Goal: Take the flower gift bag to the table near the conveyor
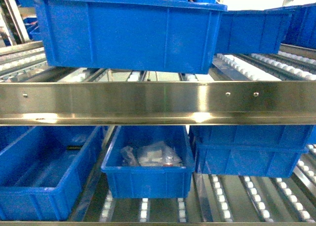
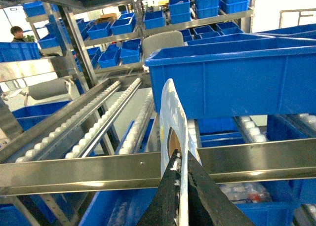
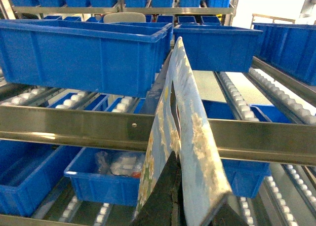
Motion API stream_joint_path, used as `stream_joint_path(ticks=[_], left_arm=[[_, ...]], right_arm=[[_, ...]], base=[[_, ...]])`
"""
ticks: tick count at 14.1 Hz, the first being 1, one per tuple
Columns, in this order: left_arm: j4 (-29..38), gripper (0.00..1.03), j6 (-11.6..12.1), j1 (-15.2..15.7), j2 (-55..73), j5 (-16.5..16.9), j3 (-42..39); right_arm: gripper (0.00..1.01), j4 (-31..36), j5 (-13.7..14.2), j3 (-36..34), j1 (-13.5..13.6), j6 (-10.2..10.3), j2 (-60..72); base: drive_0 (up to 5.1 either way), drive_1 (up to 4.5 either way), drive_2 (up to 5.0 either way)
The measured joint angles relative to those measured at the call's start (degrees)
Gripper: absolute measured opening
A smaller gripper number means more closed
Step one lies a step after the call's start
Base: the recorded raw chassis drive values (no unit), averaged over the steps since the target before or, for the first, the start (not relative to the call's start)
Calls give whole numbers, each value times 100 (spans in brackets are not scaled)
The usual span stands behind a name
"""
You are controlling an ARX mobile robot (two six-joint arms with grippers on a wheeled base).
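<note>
While both my pincers, left and right, pinch the flower gift bag upright between them, I face the conveyor; the counter is out of view, its direction unknowable.

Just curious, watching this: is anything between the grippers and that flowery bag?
No. Both wrist views show the bag already pinched between the fingers of the left gripper and the right gripper. The table isn't in view.

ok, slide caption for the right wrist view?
Right gripper holding flower gift bag upright, facing the conveyor and its blue bins.
</note>
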Motion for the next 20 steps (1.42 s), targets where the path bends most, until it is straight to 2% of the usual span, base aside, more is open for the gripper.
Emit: stream_joint_path(ticks=[20], left_arm=[[-4,2,0,0,-4,0,0]], right_arm=[[2,4,-2,0,2,2,-2]], base=[[-472,104,372]])
